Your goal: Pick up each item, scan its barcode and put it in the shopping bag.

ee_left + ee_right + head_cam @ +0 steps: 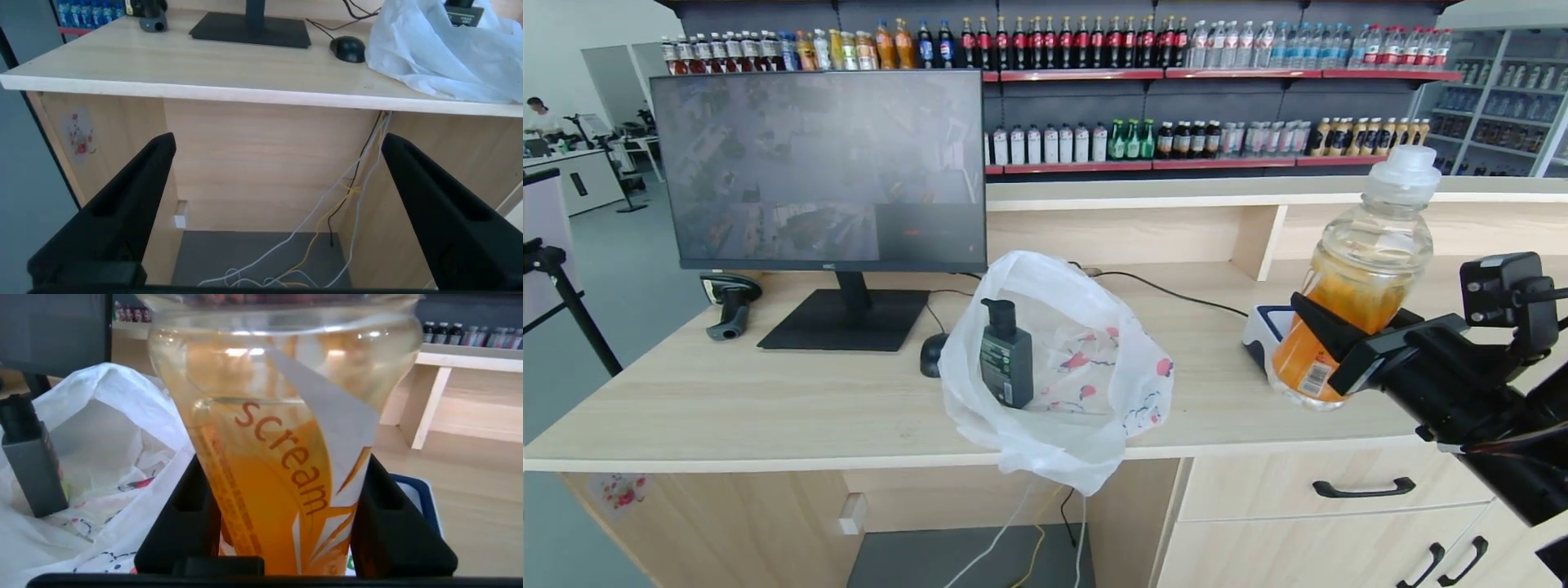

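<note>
Head view: our right gripper (1327, 347) is clenched on the bottle (1372, 261), low on its body, tilted, above the surface (768, 400). White box (1258, 331) sits just behind that gripper. The bag (1062, 384) is well to its left, with the dark pump bottle (1006, 353) upright inside. We see the left gripper (278, 200) spread wide, nothing in it, higher than the surface.

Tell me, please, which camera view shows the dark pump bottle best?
The head view: the pump bottle shows whole, standing inside the shopping bag. The right wrist view catches part of it; the left wrist view, just a sliver.
</note>
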Available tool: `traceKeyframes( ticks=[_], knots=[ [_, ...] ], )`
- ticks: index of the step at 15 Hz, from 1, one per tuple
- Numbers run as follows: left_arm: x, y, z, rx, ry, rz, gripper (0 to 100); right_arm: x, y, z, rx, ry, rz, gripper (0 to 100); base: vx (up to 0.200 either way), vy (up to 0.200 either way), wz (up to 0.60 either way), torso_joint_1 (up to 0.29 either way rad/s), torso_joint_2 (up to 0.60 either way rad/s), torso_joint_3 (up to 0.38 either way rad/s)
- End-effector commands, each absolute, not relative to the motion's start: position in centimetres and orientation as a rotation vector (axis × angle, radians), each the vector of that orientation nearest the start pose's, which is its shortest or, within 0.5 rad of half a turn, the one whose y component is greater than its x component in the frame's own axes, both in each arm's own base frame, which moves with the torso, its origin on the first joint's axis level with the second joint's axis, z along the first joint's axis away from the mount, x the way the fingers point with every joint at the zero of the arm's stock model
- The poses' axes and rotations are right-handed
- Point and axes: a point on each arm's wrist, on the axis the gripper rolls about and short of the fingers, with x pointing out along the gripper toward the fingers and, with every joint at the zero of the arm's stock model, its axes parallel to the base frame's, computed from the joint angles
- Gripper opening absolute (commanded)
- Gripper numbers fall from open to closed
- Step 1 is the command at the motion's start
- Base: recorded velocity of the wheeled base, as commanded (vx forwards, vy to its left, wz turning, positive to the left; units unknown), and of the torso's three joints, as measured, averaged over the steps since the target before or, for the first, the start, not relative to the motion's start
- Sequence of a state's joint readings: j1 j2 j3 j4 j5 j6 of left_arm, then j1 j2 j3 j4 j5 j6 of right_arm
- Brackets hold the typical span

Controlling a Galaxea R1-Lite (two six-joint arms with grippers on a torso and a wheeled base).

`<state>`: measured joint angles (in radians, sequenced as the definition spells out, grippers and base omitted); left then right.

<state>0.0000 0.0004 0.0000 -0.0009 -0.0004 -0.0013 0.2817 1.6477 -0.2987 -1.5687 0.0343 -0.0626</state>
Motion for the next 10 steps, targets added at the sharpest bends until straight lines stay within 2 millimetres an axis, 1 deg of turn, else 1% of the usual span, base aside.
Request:
traceKeyframes(
  ticks=[1,3,8,10],
  knots=[
    [-2.28,0.00,7.56,-0.002,-0.002,0.000,100,22.63,6.65,16.69,-0.035,-0.227,0.309,0,0.000,0.000,0.60,-0.012,0.00,0.002],
    [-2.28,0.00,7.56,-0.002,-0.002,0.000,100,22.63,6.65,16.69,-0.035,-0.227,0.309,0,0.000,0.000,0.60,0.002,0.01,0.000],
    [-2.28,0.00,7.56,-0.002,-0.002,0.000,100,23.02,6.76,16.72,-0.036,-0.230,0.311,0,0.000,0.000,0.00,0.000,0.00,0.000],
    [-2.28,0.00,7.56,-0.002,-0.002,0.000,100,23.59,7.13,16.51,-0.035,-0.224,0.319,0,0.000,0.000,0.00,0.000,0.00,0.000]
  ],
)
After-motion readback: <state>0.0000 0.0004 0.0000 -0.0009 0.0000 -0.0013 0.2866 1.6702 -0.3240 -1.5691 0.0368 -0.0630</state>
